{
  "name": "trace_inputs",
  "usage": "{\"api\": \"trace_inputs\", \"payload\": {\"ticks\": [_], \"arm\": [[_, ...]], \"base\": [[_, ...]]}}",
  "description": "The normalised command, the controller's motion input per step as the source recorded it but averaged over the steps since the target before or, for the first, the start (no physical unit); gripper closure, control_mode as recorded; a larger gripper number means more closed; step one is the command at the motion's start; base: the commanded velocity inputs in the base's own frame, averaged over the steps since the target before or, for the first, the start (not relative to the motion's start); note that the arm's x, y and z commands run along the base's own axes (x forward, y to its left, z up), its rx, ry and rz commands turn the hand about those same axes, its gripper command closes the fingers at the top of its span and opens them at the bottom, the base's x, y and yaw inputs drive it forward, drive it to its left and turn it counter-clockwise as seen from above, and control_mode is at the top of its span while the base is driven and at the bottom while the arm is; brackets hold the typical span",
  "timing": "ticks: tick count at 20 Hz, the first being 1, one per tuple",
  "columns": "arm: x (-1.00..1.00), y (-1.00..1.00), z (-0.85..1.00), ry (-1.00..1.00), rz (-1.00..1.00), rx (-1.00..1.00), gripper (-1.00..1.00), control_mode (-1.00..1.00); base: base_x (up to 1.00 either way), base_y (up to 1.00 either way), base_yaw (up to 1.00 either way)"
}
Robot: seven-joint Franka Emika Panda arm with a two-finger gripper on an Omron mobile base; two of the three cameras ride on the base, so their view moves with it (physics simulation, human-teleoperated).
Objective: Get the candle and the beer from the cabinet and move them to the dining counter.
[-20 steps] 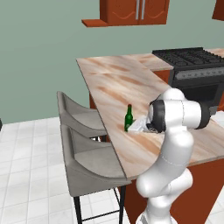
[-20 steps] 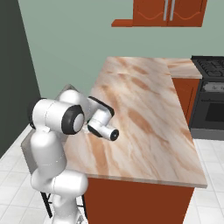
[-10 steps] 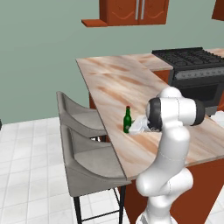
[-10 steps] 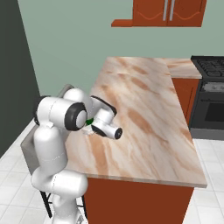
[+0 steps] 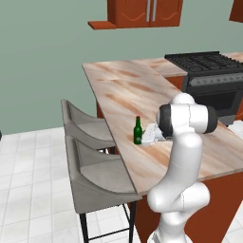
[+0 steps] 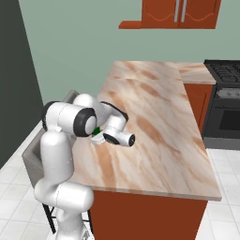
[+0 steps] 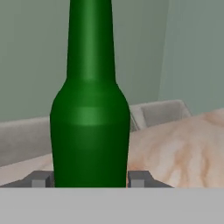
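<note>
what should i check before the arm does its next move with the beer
1. Beer upright: ok, it stands straight in the left base view.
2. Beer over the dining counter: ok, it stands near the edge by the stools.
3. Tool around the bottle: ok, its fingers sit on either side of the body, right against it in the hand view.
4. Bottle base resting on the slab: cannot tell, the base is hidden by the tool.
5. Room behind for pulling back: ok, bare counter lies toward the stove.
6. Candle placed: cannot tell, I see none on the counter.
</note>
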Motion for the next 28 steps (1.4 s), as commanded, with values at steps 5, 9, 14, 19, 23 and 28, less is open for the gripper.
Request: {"api": "trace_inputs", "payload": {"ticks": [5, 9, 14, 19, 23, 28], "arm": [[-0.01, 0.11, -0.39, -0.12, 0.04, 0.0, 1.0, -1.0], [0.0, 0.03, -0.31, -0.11, 0.03, 0.0, 1.0, -1.0], [0.0, 0.03, -0.28, -0.07, 0.04, 0.0, -1.0, -1.0], [-0.05, 0.04, -0.23, -0.06, 0.03, 0.0, -1.0, -1.0], [0.0, 0.0, -0.1, -0.05, 0.02, 0.0, -1.0, -1.0], [-0.14, -0.03, -0.02, -0.07, 0.0, -0.03, -1.0, -1.0]], "base": [[0.0, 0.0, 0.0], [0.0, 0.0, 0.0], [0.0, 0.0, 0.0], [0.0, 0.0, 0.0], [0.0, 0.0, 0.0], [0.0, 0.0, 0.0]]}}
